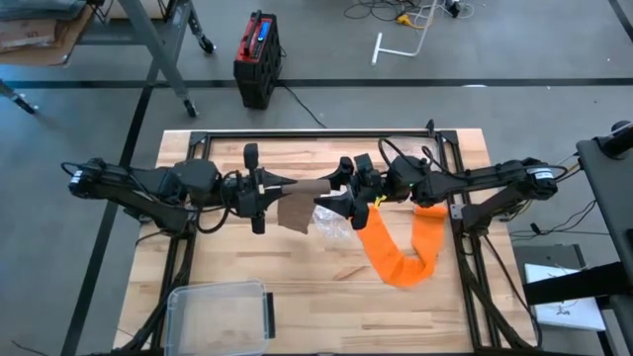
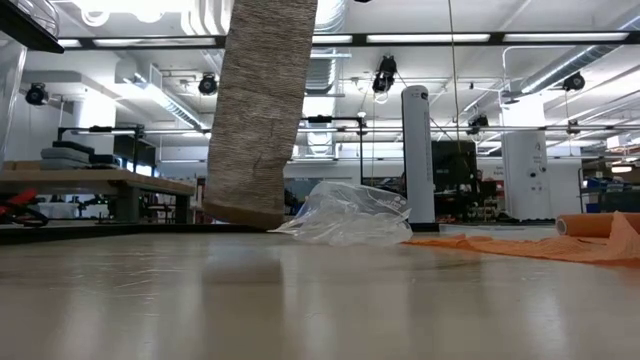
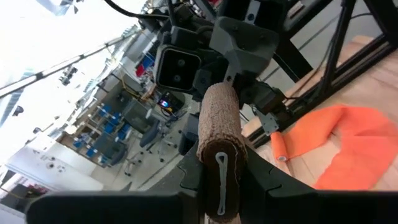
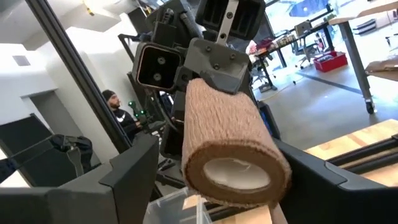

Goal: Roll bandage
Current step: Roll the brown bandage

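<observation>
Left end effector (image 1: 289, 184) grips the brown bandage roll (image 1: 315, 186); right end effector (image 1: 331, 188) stands open around its other end.

The bandage roll (image 1: 315, 187) in the middle is brown, like light sand, and its loose end (image 2: 258, 110) hangs down in a fuzzy grey-brown strip. To the right lies a bright orange band (image 1: 401, 245) on the pale wooden table (image 1: 297, 287). Both robot arms are black. A see-through plastic wrapper (image 2: 348, 215) sits by the brown strip. A clear box (image 1: 220, 314) sits near the front left. Far back stands a red and black box (image 1: 258, 54).
</observation>
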Controlling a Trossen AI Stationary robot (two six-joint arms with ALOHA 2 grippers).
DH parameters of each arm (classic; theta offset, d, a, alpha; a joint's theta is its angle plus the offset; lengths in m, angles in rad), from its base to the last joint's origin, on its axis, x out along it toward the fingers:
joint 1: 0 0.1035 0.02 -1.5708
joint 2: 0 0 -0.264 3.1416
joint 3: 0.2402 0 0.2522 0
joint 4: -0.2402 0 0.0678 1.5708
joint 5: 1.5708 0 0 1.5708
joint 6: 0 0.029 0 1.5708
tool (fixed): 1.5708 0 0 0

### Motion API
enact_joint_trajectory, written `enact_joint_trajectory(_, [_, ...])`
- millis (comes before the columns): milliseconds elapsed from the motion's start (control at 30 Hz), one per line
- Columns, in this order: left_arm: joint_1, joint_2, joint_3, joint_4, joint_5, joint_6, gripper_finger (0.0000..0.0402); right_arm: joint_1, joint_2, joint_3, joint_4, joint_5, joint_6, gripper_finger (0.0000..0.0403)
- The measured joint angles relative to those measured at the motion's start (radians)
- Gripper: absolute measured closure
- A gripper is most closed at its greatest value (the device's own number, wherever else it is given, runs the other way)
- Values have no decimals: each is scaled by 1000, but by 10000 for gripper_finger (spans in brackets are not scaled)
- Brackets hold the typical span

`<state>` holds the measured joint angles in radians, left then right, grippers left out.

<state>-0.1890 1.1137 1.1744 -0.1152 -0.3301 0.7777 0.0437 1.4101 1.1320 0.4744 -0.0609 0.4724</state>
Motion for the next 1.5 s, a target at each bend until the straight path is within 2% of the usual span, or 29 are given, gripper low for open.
enact_joint_trajectory(267, [2, 24, 86, -109, 42, -31, 356, 0, 5, 4, 16, 3, 9, 110])
enact_joint_trajectory(600, [4, 78, 149, -175, 43, -47, 356, 4, 6, 4, 48, 10, 16, 133])
enact_joint_trajectory(1233, [9, 92, 174, -166, 34, -81, 353, 4, 8, 3, 53, 16, 2, 213])
enact_joint_trajectory(1367, [9, 92, 174, -165, 34, -112, 337, 4, 8, 3, 53, 16, -13, 240])
enact_joint_trajectory(1500, [9, 88, 173, -164, 33, -216, 308, 4, 8, 3, 55, 15, -34, 259])
